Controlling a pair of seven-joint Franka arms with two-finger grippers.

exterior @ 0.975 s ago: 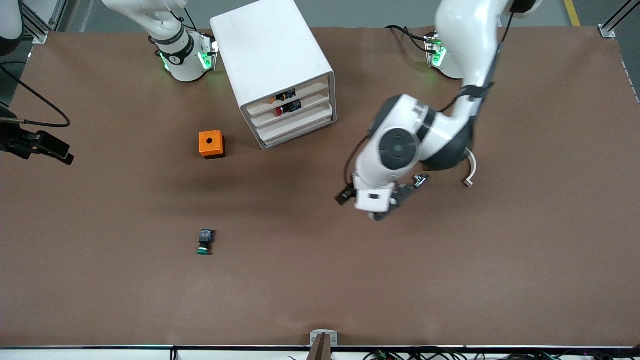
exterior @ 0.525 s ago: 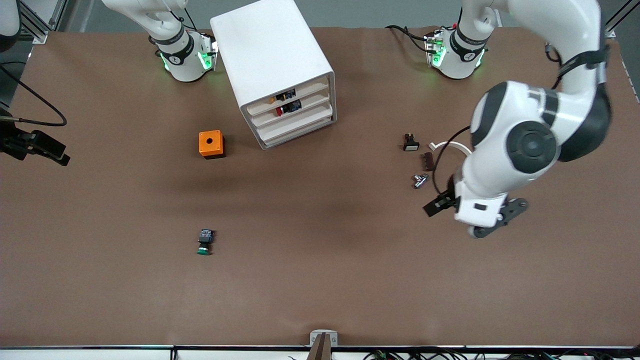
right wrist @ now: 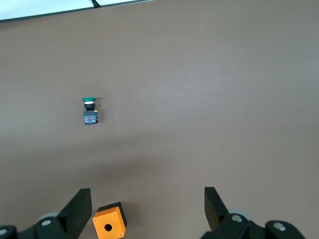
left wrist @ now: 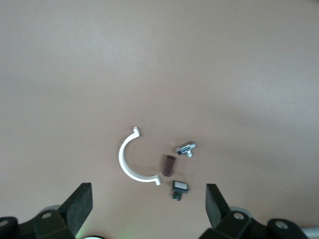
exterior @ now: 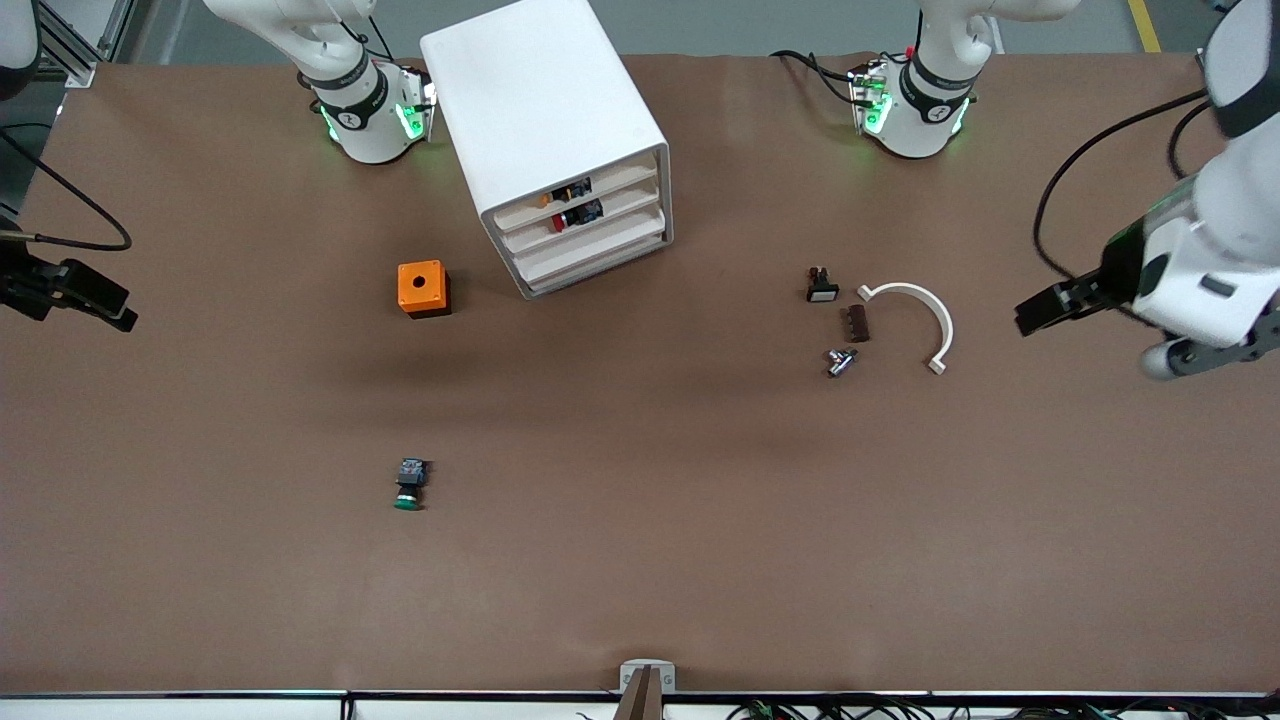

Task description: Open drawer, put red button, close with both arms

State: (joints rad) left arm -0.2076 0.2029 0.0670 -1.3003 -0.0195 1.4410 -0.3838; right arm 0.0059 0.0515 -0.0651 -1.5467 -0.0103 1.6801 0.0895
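The white cabinet (exterior: 540, 100) stands near the robots' bases, and its stacked drawers look pushed in. The red button (exterior: 562, 221) lies in an upper drawer (exterior: 625, 205) and shows through the gap above the drawer's front. My left gripper (exterior: 1215, 352) hangs open and empty in the air at the left arm's end of the table; its wrist view shows the fingers (left wrist: 82, 204) wide apart. My right gripper (right wrist: 147, 209) is open and empty, high over the orange cube (right wrist: 109, 226). Only a black part of that hand (exterior: 75, 290) shows at the front view's edge.
The orange cube with a round hole (exterior: 422, 288) sits beside the cabinet. A green-capped button (exterior: 408, 485) lies nearer the front camera. A curved white bracket (exterior: 915, 310), a small white-capped button (exterior: 822, 287), a brown piece (exterior: 857, 323) and a metal bolt (exterior: 840, 360) lie toward the left arm's end.
My left arm has swung from the middle of the table out to its own end, uncovering the bracket and small parts. The right hand has barely moved.
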